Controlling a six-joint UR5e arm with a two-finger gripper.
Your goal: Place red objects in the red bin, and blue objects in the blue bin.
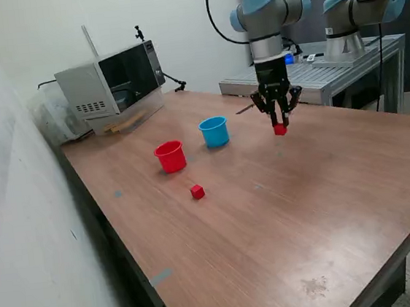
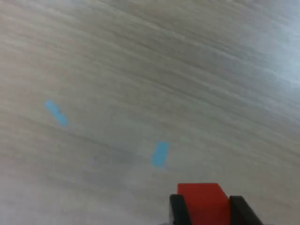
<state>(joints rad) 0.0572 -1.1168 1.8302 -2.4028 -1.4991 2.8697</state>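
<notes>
Red cube (image 2: pixel 203 202) in pincer (image 1: pixel 280 127) grip

Brown wood-grain desk (image 1: pixel 306 209), smooth w/ slight sheen; round red plastic cup (image 1: pixel 170 157) & light blue plastic cup (image 1: pixel 214 132) glossy.

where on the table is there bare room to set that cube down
Bare wood lies under the gripper holding a red cube, and across the near half, past the loose cube. It is crowded around the red cup, blue cup and microwave.
</notes>
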